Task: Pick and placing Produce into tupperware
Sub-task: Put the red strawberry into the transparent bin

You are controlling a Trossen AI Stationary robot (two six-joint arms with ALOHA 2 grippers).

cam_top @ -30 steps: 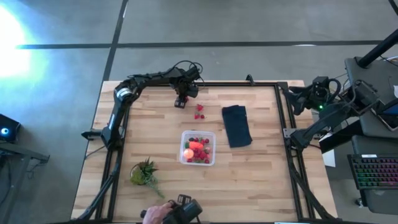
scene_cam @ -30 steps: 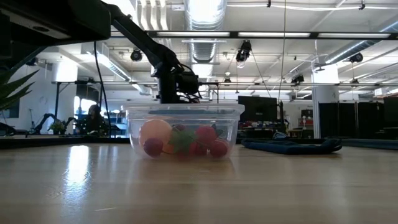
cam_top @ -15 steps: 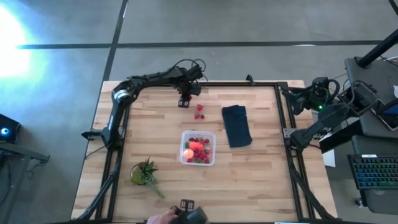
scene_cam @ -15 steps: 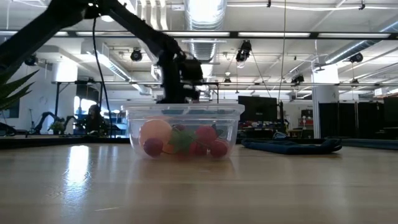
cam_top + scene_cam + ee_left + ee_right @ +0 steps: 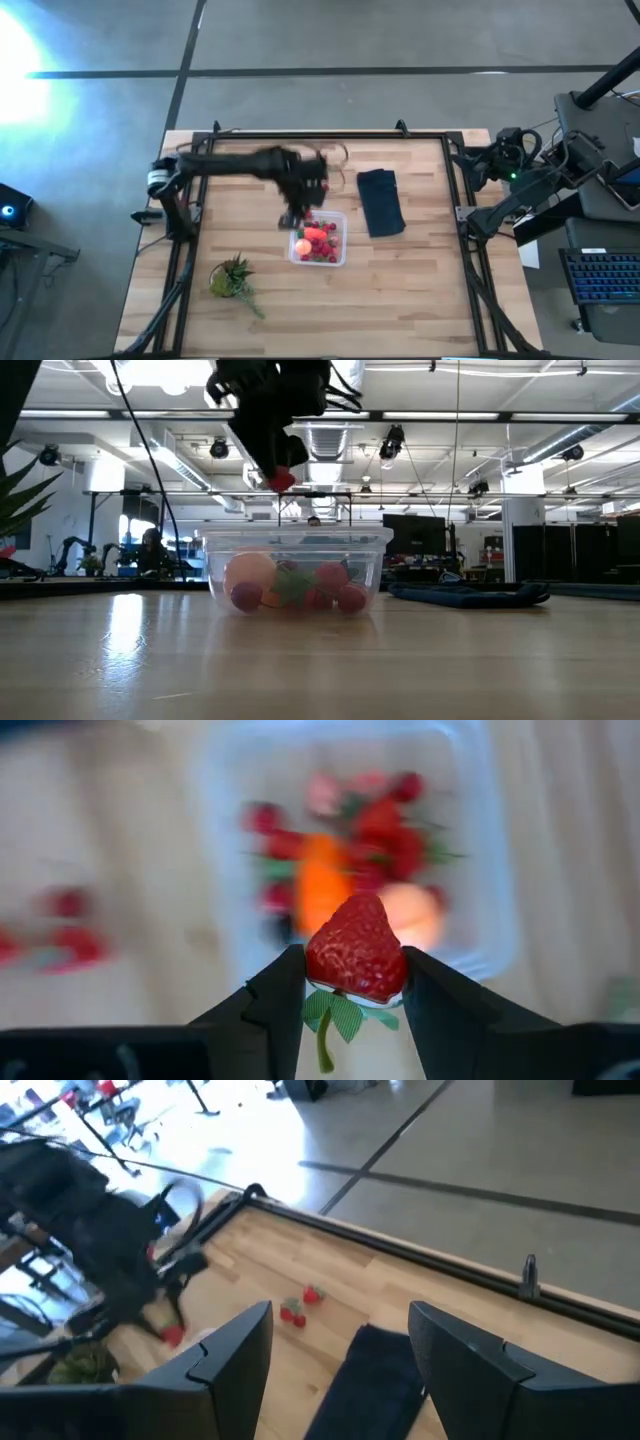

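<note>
clear tupperware (image 5: pixel 297 572) mid-table already holds most produce, left gripper (image 5: pixel 352 982) clamped on a strawberry (image 5: pixel 355 948) just above its rim, three berries (image 5: pixel 300 1306) left on the table beyond, right gripper (image 5: pixel 340 1342) idle, fingers apart.

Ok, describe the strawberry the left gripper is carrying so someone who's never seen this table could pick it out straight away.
Start at the clear tupperware near the middle of the wooden table. Just above its rim hangs the left gripper, and pinched between its fingers is the strawberry, red with a green leafy stem. Unlike the berries in the box or the loose ones on the table, it is held in the air.
</note>
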